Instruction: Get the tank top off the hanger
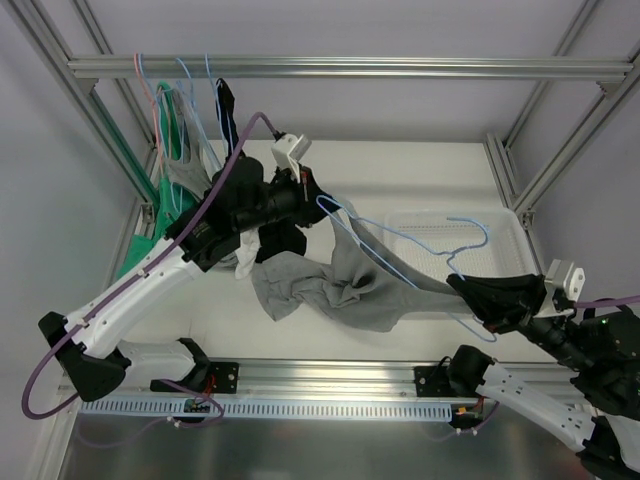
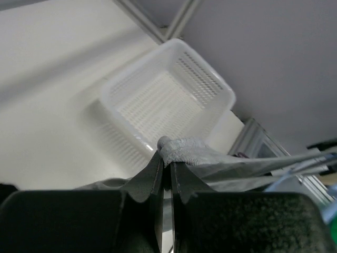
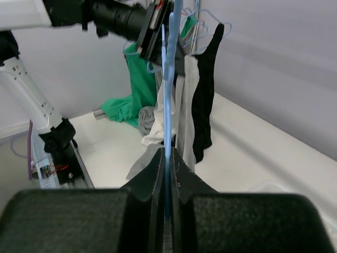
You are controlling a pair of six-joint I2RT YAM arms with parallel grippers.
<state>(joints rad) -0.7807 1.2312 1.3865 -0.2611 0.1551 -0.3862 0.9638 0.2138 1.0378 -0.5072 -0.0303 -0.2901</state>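
A grey tank top (image 1: pixel 345 280) hangs slack between my two grippers over the table, still looped on a light blue wire hanger (image 1: pixel 425 240). My left gripper (image 1: pixel 305 190) is shut on a grey strap (image 2: pixel 181 149) of the tank top, held above the table. My right gripper (image 1: pixel 470 290) is shut on the blue hanger (image 3: pixel 167 105) at its shoulder, near the hook. The hanger's hook lies over the white basket. In the right wrist view the hanger runs straight up from the jaws toward the left arm.
A white perforated basket (image 1: pixel 500 235) stands at the right; it also shows in the left wrist view (image 2: pixel 174 100). Several hangers with garments, black (image 1: pixel 227 100), white and green (image 1: pixel 160 215), hang from the rail at the back left. A green cloth lies heaped there.
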